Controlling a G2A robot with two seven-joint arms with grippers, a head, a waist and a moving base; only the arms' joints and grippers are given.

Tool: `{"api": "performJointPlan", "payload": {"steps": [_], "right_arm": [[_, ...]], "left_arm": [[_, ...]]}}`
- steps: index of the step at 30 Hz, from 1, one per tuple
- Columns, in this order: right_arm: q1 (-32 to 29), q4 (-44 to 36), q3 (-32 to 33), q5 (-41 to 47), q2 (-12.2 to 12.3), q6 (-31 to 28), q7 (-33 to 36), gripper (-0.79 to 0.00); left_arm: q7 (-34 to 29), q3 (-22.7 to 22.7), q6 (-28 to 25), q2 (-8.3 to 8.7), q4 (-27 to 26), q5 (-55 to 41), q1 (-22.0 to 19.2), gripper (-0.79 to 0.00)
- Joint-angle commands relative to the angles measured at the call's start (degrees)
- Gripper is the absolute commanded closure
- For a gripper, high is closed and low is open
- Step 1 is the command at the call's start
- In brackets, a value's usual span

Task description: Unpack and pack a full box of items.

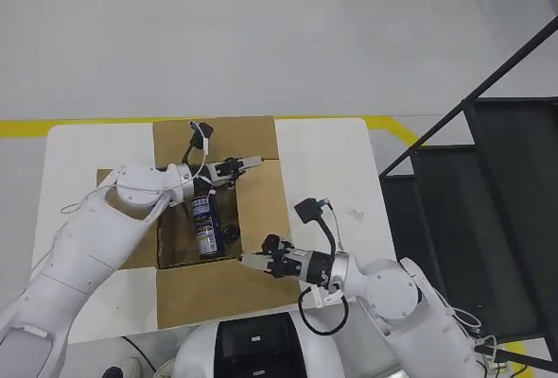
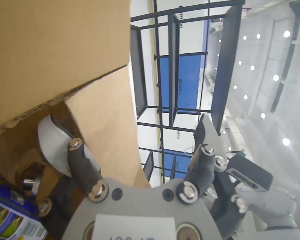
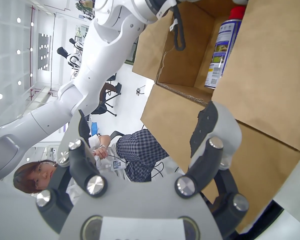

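Observation:
An open cardboard box (image 1: 260,203) with its flaps spread lies on the white table (image 1: 326,156). Inside it lies a blue spray can (image 1: 203,225) with a red cap (image 3: 221,51). My left gripper (image 1: 249,163) is at the box's far right corner. It stands open (image 2: 123,126), with a cardboard flap (image 2: 107,116) between its fingers, one finger (image 2: 52,143) inside the box and the other outside. My right gripper (image 1: 252,261) is open (image 3: 145,116) at the box's near right corner, one finger (image 3: 210,126) close against the cardboard (image 3: 265,76).
A dark metal shelf rack stands right of the table. A small white scrap (image 1: 357,214) lies on the table's right side. A yellow floor line (image 1: 71,124) runs behind the table.

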Motion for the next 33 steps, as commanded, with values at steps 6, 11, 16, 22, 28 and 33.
{"api": "performJointPlan", "payload": {"steps": [6,11,16,22,28,33], "right_arm": [[0.85,-0.94,-2.39,-0.64,0.21,-0.22,1.27,-0.785],[0.58,-3.08,-3.95,-2.58,0.46,-0.06,1.57,-0.785],[0.49,-4.9,-4.79,-5.42,0.75,2.23,1.69,-0.785],[-1.56,-6.58,-3.5,-10.8,0.82,10.14,-6.34,-0.785],[-7.76,-9.8,1.16,-13.59,1.21,17.55,-13.51,-0.785],[-11.52,-9.69,4.39,-14.47,1.43,23.41,-15.88,-0.785]], "left_arm": [[-1.87,-0.88,-5.1,-1.0,-0.25,-2.05,-0.83,-0.785],[-0.53,0.48,-9.38,-2.61,-1.62,-2.09,-1.82,-0.785],[-0.58,2.09,-12.15,-4.34,-2.23,-2.47,-3.3,-0.785],[-3.14,4.86,-13.1,-6.9,-0.31,-5.04,-5.63,-0.785],[-5.18,5.6,-14.0,-8.48,2.96,-5.78,-7.02,-0.785],[-10.89,1.85,-13.56,-7.17,3.84,-7.32,-5.68,-0.785]]}}
